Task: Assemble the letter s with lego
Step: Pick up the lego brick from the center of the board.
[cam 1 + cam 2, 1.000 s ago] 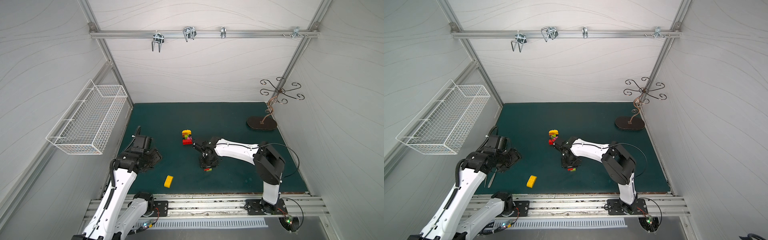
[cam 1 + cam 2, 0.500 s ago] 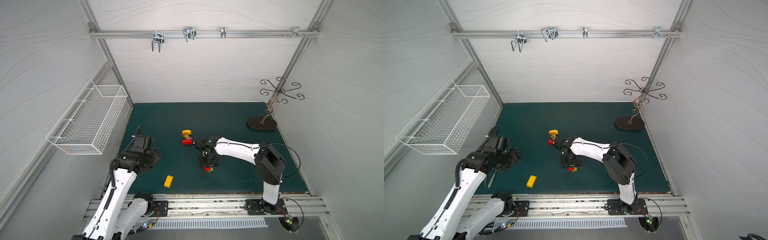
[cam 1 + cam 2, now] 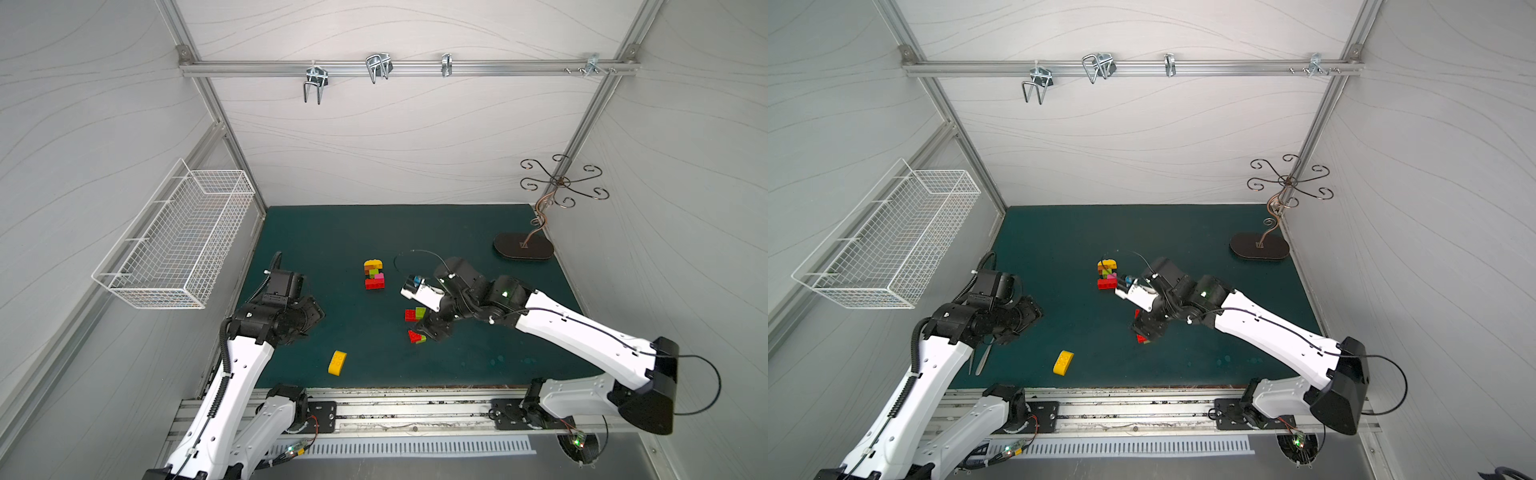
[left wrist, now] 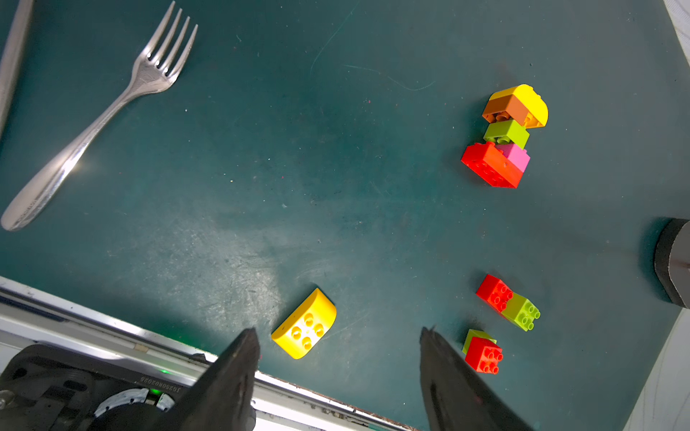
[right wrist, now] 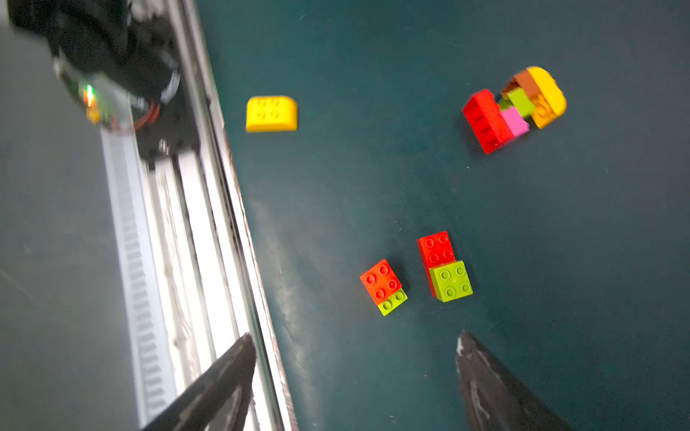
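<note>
**Right end effector lets go: red-topped pair is down**

Your right end effector (image 5: 354, 336) has just released. A second ago it was clenched low over the red-topped pair (image 5: 382, 287). Now its jaws stand wide and empty, drawn back from the piece, which sits on its own on the surface (image 3: 457, 232).

Just beside that piece, apart from it, lies the green-topped pair (image 5: 446, 270). Neither is joined to the stack (image 3: 374, 274), which lies farther back and well apart. The stack is yellow, orange-brown, green, pink and red bricks pressed together. The yellow brick (image 3: 337, 363) lies near the front edge, clear of everything else.

Your left end effector (image 4: 338, 332) has not shifted. It is released with nothing between its fingers, off to the left near a fork (image 4: 100, 119).

For the task, this looks like a set-down and not a join. The lego sits in four separate lots and no S reads yet. You probably need a fresh grasp on one of the pairs next, to bring it to the stack. The two pairs lie close together, so watch that the open jaws do not knock the neighbour.
</note>
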